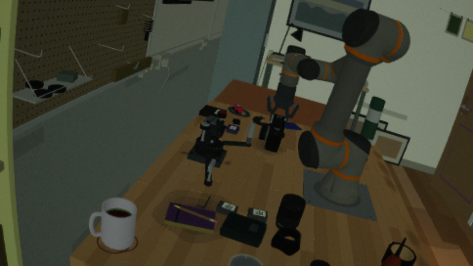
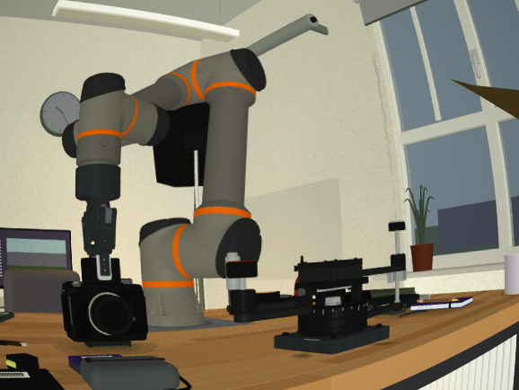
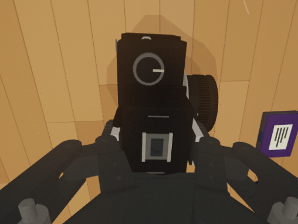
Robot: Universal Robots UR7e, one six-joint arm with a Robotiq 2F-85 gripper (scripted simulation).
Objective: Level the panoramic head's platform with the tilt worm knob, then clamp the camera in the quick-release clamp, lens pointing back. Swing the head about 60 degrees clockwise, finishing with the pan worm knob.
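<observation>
The black camera [image 2: 104, 310] [image 1: 274, 133] [image 3: 155, 96] stands upright on the wooden bench toward its far end, and my gripper [image 2: 102, 265] [image 1: 282, 116] [image 3: 155, 146] comes straight down on it, closed on the raised finder hump at its top. Its lens sticks out to one side. The panoramic head [image 2: 332, 301] [image 1: 211, 142] sits apart on its square base plate nearer the bench's middle. Its platform looks about level, with long knob shafts running out from it. The clamp on top is empty.
Behind the work are the arm's base [image 1: 337, 193] and a wall with framed pictures. A purple memory card [image 3: 278, 133] lies just beside the camera. Near the front edge lie a mug [image 1: 116, 222], a purple notebook [image 1: 191, 216], a black case [image 1: 244, 229] and a spare lens [image 1: 289, 215].
</observation>
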